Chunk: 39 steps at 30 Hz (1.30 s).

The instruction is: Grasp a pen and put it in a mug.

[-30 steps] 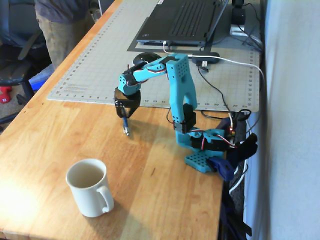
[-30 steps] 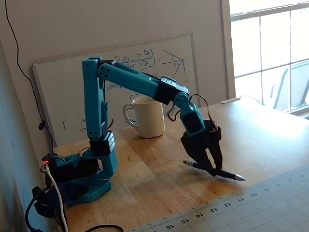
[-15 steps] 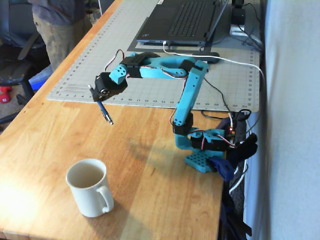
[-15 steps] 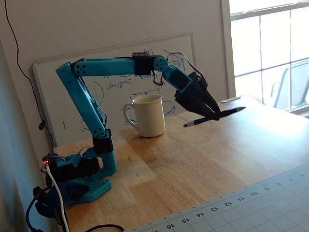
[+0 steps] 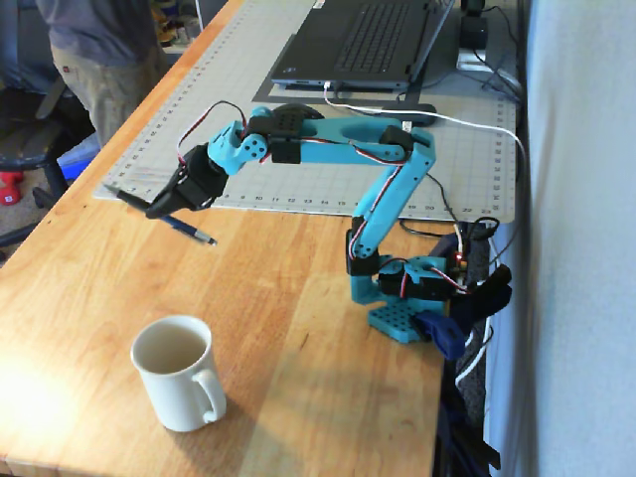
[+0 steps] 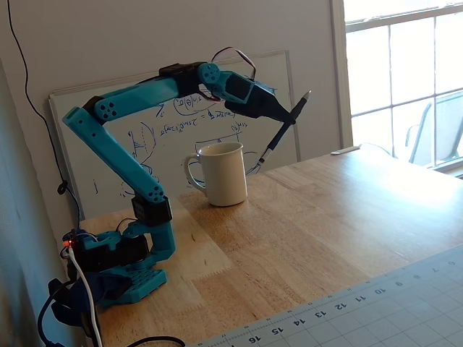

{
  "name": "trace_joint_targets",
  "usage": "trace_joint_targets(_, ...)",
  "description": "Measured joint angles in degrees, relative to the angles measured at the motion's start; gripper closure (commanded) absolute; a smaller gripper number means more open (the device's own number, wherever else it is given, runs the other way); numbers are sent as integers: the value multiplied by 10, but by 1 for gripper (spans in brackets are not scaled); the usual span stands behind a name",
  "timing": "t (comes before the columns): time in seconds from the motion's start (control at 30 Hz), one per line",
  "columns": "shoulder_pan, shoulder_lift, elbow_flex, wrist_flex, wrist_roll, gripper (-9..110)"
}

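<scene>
pen's up, mug is next

the teal and black two-finger gripper (image 6: 288, 116) is pinching the slim dark pen (image 6: 284, 129) near its middle, tilted and lifted off the wooden table (image 5: 298, 328). so it looks like the carry step. the cream-white ceramic mug (image 5: 179, 373) sits well apart from the pen in a fixed view. the next move probably calls for swinging over the rim and tipping the pen upright. readable stuff: ruler numbers on the grey cutting mat (image 6: 376, 303); the whiteboard (image 6: 173, 137) scribbles aren't legible.

My gripper (image 5: 159, 207) covers the pen's (image 5: 187, 230) middle; in a fixed view its lower tip shows beside the mug.
</scene>
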Motion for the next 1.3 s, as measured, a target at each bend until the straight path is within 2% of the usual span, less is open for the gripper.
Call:
trace_joint_targets(0.47, -220, 4, 0, -282, -9, 101)
trace_joint_targets(0.73, -291, -50, 60, -303, -9, 101)
trace_joint_targets(1.3, -345, -60, 157, -303, -11, 101)
